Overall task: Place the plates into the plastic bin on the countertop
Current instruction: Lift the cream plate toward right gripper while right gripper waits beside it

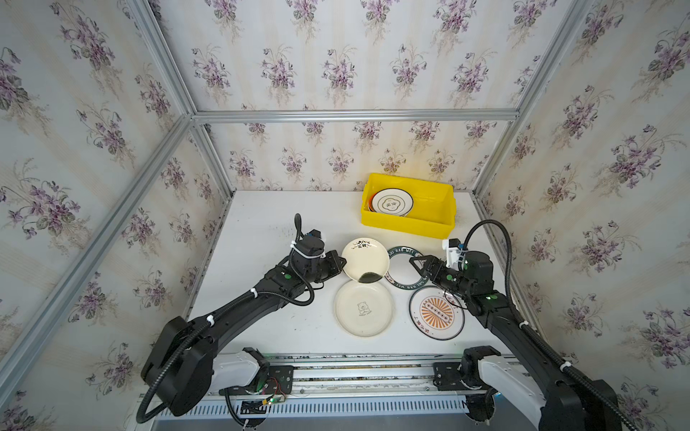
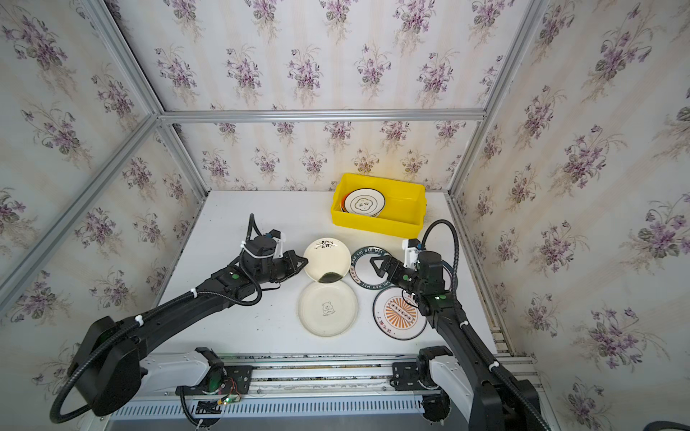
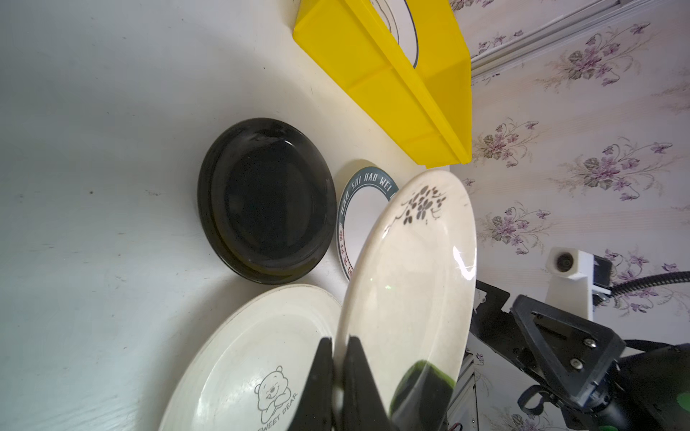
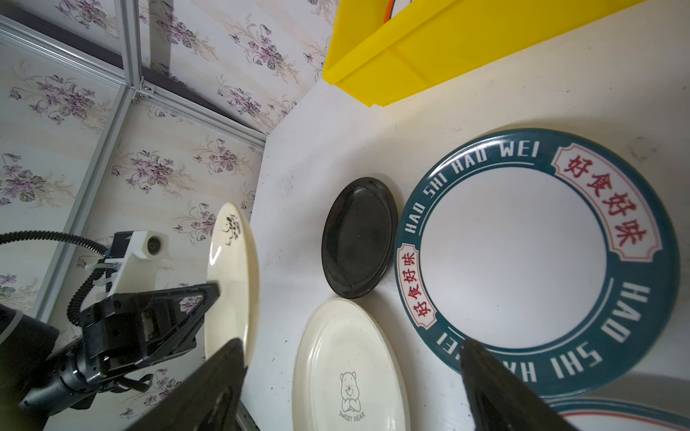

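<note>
**Ink-smudge plate (image 1: 365,260) pinched at its rim by the left gripper (image 1: 342,265), clear of the countertop (image 1: 269,231)**

The left jaws are drawn narrow on the plate's rim, with one of the fingers (image 3: 320,373) on each face, as the left wrist view shows; the grip sits on the side of the rim nearest that arm, not far from the dark green-black smudge. From the jaws the plate stands out steeply tilted, almost on edge in the right wrist view, with its sprig of dark blossoms at the end away from the smudge; no part of it touches the table.

The black plate (image 3: 267,199) lies flat on the countertop below and beyond it, hidden behind the held plate in both top views; the bear plate (image 1: 363,308) lies flat just nearer the arm bases, and in both top views its far rim is overlapped by the smudged edge.

The right gripper (image 4: 349,347) has its jaws spread wide and grips nothing; it hangs over the lettered-rim plate (image 1: 401,250), which lies flat beside the black plate. The held plate is off to one side of these jaws, with a gap between them in both top views. The sunburst plate (image 1: 435,313) lies flat under the right forearm, partly covered.

The plastic bin (image 1: 407,224) stands at the far right of the countertop, well apart from the held plate; a white dark-rimmed plate (image 1: 392,202) tops a stack at its left end, with orange edges showing beneath.
</note>
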